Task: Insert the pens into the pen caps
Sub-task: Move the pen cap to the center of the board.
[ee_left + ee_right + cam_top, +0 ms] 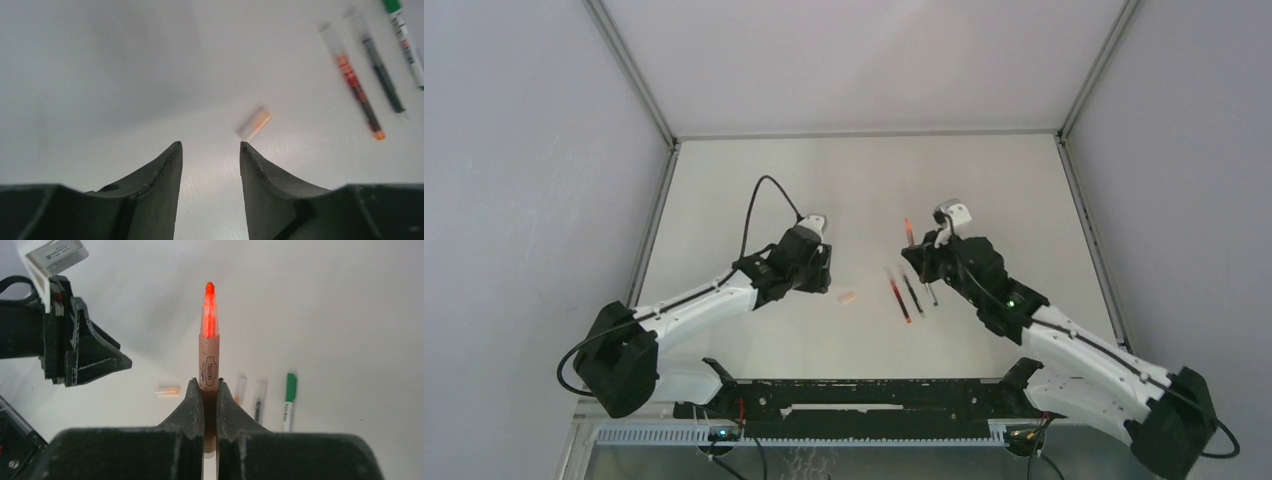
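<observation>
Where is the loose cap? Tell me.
In the top view, the pen cap lies loose just right of the left claw and left of the three pens lying in a row.

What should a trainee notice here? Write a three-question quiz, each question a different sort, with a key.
1. True or false: the left gripper is open and holds nothing.
2. The right gripper is shut on: A) a red pen; B) a spoon; C) nothing.
3. How many pens lie flat on the table?
Key: 1 true; 2 A; 3 three.
</observation>
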Robot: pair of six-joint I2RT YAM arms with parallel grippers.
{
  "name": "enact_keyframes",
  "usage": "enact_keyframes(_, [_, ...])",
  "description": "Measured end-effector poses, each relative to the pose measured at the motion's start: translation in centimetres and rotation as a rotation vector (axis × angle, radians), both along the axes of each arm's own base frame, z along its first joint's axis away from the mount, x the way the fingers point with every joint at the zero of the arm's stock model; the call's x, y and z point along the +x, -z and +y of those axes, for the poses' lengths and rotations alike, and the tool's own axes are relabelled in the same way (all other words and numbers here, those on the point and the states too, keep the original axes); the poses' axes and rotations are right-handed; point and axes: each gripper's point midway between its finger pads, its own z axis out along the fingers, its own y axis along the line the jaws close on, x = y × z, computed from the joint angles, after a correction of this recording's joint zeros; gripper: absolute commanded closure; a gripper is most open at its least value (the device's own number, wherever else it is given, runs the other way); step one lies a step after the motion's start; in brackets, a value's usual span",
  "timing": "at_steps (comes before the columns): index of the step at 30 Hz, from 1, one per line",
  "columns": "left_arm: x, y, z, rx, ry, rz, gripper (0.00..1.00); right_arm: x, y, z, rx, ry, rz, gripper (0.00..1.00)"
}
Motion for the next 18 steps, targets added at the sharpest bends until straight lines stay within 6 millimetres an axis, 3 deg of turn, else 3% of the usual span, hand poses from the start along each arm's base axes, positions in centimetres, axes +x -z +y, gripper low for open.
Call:
enact_keyframes(4, [-2.8, 2.7, 2.2, 0.010, -0.052, 0.053, 0.49, 1.3, 1.8, 3.0, -0.063, -0.056, 0.133, 1.00])
enact_keyframes(7, [-4.0, 3.5, 2.9, -0.006, -0.071, 0.064, 0.49, 2.1, 3.2, 5.3, -0.091, -0.097, 0.209, 1.00])
enact_keyframes(14, [-4.5, 4.1, 2.6, -0.057, -0.088, 0.053, 0.49, 3.3, 7.5, 10.1, -0.166, -0.152, 0.353, 1.00])
enact_keyframes(18, [-4.7, 4.8, 1.7, -0.054, -0.067, 0.063, 0.49, 3.3, 10.8, 11.5, -0.230, -0.169, 0.413, 1.00])
